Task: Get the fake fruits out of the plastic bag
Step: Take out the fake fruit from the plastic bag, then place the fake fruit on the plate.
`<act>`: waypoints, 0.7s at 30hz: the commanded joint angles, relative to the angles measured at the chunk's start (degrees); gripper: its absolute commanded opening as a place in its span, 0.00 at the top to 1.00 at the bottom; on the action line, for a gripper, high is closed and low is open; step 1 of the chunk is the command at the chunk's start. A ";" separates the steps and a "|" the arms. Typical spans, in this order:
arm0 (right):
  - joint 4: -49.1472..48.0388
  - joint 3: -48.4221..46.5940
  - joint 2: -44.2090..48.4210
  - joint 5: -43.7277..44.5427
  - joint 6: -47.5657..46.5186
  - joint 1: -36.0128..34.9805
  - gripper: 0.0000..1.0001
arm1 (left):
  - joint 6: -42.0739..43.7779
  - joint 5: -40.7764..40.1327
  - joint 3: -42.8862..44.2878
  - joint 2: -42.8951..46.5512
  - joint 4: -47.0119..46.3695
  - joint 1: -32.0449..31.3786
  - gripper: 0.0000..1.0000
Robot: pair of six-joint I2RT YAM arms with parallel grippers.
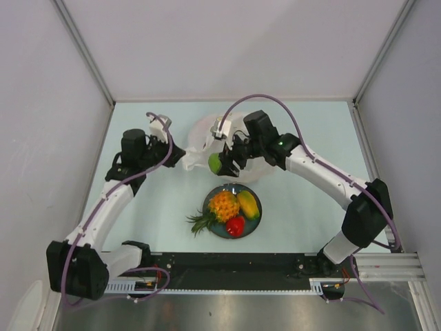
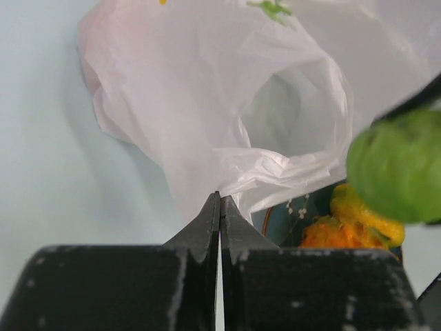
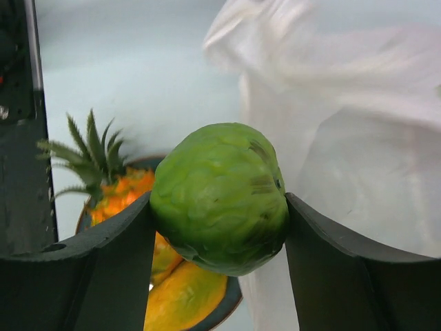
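No word, number, brand or label can be read in any view. The only markings are a few small yellow-green prints [image 2: 272,8] on the thin white bag [image 2: 200,110]. They show as blurred shapes, not letters. A sprinkle of tiny white dots sits on the dark plate [image 2: 295,209], forming a pattern and not writing.
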State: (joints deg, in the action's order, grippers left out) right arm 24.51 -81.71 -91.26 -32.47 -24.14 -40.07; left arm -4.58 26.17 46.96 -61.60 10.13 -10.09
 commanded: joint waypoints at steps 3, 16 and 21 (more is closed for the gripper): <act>2.30 4.37 2.06 -3.30 -2.92 -0.27 0.51 | -10.26 2.39 24.78 -16.68 -7.40 0.24 1.00; 2.03 4.37 -4.71 -0.14 -11.80 2.36 0.52 | -5.61 -1.48 39.54 -26.38 -6.70 -0.46 1.00; 4.40 4.54 -7.43 -1.45 -15.05 4.83 0.51 | -5.71 -1.13 31.81 -21.63 -7.32 -0.81 1.00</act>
State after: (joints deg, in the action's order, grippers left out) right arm 27.66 -76.44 -97.36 -32.82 -34.94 -36.88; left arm -10.50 24.36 82.96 -88.31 4.16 -10.48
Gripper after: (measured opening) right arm 0.687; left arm 0.004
